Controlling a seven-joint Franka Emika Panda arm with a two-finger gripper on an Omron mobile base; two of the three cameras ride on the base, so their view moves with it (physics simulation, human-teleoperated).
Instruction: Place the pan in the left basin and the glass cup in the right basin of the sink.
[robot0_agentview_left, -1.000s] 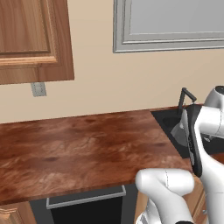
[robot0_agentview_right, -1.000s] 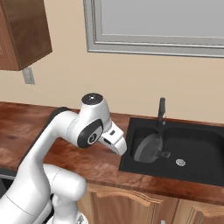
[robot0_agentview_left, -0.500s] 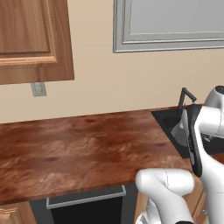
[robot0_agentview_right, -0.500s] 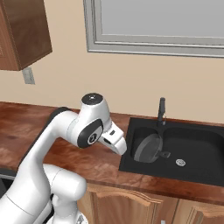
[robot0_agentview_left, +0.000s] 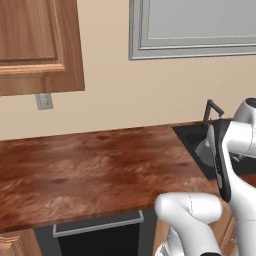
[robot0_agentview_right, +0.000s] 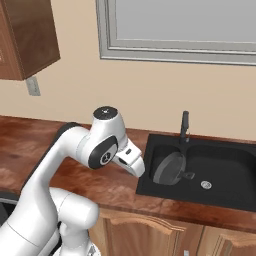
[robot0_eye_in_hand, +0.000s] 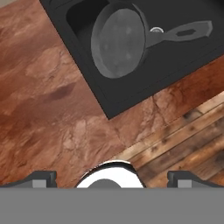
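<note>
The pan (robot0_agentview_right: 169, 169) leans tilted in the left basin (robot0_agentview_right: 160, 152) of the sink (robot0_agentview_right: 240, 200), its handle (robot0_eye_in_hand: 186, 31) pointing toward the right basin (robot0_agentview_right: 225, 167). The faucet (robot0_agentview_right: 184, 127) stands behind it. The gripper (robot0_eye_in_hand: 111, 177) hangs above the counter (robot0_eye_in_hand: 39, 100) edge, fingertips wide apart, holding nothing.

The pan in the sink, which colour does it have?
Dark grey, handle included. The pan shows best in the hand view, against the black sink.
</note>
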